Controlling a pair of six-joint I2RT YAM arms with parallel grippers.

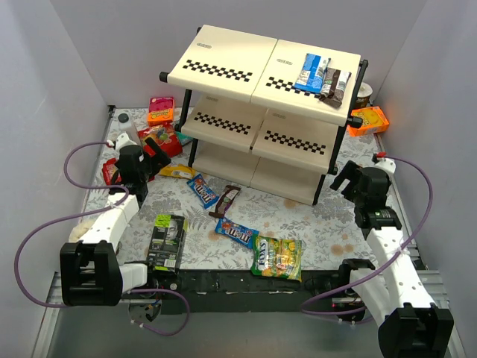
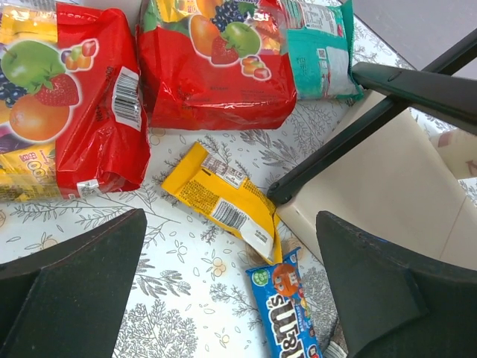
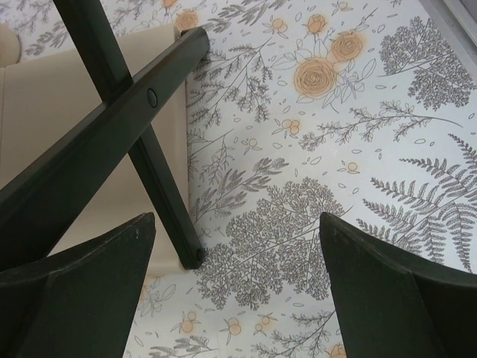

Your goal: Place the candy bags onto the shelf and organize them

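Left wrist: left gripper point(image 2: 231, 218) above yellow bag point(image 2: 216, 195).

The left half of the shelf point(image 1: 223, 60) top is bare and open from above; packets point(image 1: 322, 74) fill its right end. On the table point(image 1: 335, 224), loose bags point(image 1: 237, 234) and a carton point(image 1: 165, 240) crowd the near left; the near right is free.

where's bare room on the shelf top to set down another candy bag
The cream three-tier shelf has its whole top left panel bare. The top right panel is crowded with blue glossy packets and dark brown bars.
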